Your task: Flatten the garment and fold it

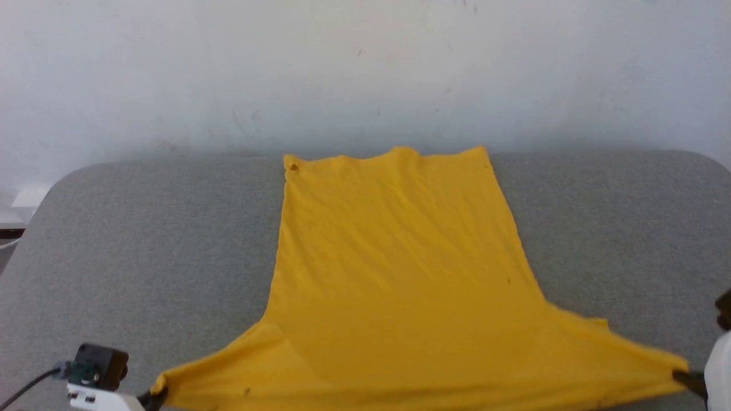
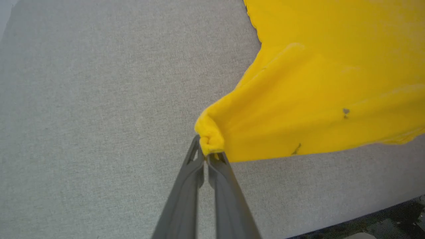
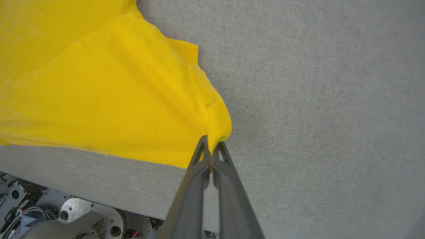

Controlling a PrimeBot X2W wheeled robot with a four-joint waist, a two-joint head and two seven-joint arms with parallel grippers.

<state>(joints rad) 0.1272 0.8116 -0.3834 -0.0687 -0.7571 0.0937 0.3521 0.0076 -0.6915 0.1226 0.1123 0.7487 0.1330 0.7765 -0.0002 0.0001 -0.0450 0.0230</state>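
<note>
So at the near edge the left gripper (image 2: 207,151) is pinched tight on the shirt's (image 1: 400,274) near-left corner, with a little wad of yellow fabric bunched at the tips. The right gripper (image 3: 211,146) is doing the same on the near-right corner, fingers together on the cloth. Both corners are pulled out sideways into points, so the near end flares wide. From there the shirt runs away across the middle of the grey table (image 1: 143,228), plain yellow side up, mostly flat with light wrinkles, narrowing to a wavy far edge just short of the white wall (image 1: 342,68).
</note>
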